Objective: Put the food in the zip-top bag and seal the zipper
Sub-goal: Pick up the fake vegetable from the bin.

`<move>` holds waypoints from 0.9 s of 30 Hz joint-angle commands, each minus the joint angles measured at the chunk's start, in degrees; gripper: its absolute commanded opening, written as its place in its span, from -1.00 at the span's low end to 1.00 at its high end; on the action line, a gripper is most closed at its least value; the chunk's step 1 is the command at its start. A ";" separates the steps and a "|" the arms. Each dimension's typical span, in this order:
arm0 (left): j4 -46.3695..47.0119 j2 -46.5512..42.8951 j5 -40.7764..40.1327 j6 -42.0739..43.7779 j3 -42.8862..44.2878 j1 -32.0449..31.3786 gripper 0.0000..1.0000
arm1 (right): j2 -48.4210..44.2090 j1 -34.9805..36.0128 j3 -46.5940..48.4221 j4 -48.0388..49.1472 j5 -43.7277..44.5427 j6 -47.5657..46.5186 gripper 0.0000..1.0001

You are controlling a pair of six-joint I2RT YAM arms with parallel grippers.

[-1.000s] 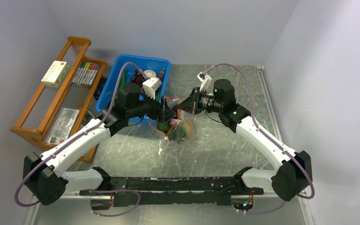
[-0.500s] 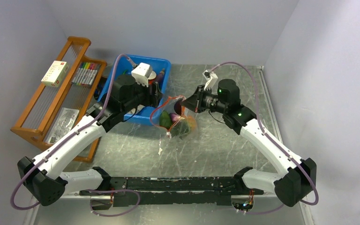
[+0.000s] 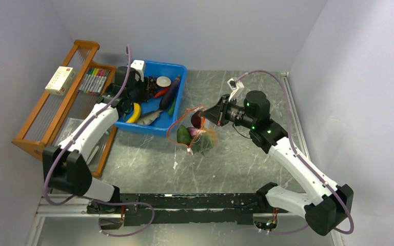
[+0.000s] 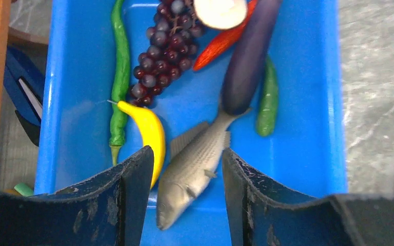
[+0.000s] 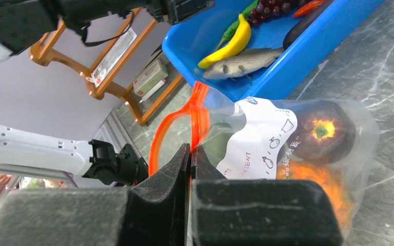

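- When looked at from above, shows the bag (image 3: 200,142) standing in the middle of the worktop (image 3: 246,159), toward the far edge. Puts it just off the near right corner of the bin (image 3: 154,129), which sits at the far left corner.
- Same view: shows the zipper (image 3: 169,130) gaping as a red loop, unsealed, with food (image 3: 183,134) already inside. Places the right claw (image 3: 209,114) at the bag's right rim and the left claw (image 3: 139,96) over the bin.
- From the left wrist, finds the left claw (image 4: 187,154) released, jaws about half open at the bin's near end, straddling a fish (image 4: 190,169) with a banana (image 4: 151,130) by the left jaw. Cannot tell its height above them. Finds grapes (image 4: 161,56), eggplant (image 4: 246,61) and a white-faced piece (image 4: 219,10) deeper in, toward the far wall.
- From the right wrist, finds the right claw (image 5: 190,154) clenched on the zipper (image 5: 200,118), propping the mouth up and open. Shows a dark round piece (image 5: 320,130) and an orange piece (image 5: 308,184) pressed against the clear film.
- Judged as mid-loading: fetching the next piece from the bin. Calls next for dropping straight down, closing on the fish or shifting toward the grapes, then carrying across into the loop without knocking the rim loose. Leaves sealing for later.
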 commanded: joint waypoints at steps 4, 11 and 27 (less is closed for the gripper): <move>4.34 10.30 5.76 -5.80 10.62 5.82 0.09 | -1.26 -0.18 -1.21 4.04 -1.48 1.04 -1.00; 16.21 17.63 8.67 -31.68 10.54 7.45 0.05 | -1.89 -0.18 -0.60 3.34 -1.21 1.18 -1.00; 25.04 40.47 14.03 -57.92 19.27 8.26 -0.19 | -4.78 -0.18 0.04 0.84 -0.29 1.10 -1.00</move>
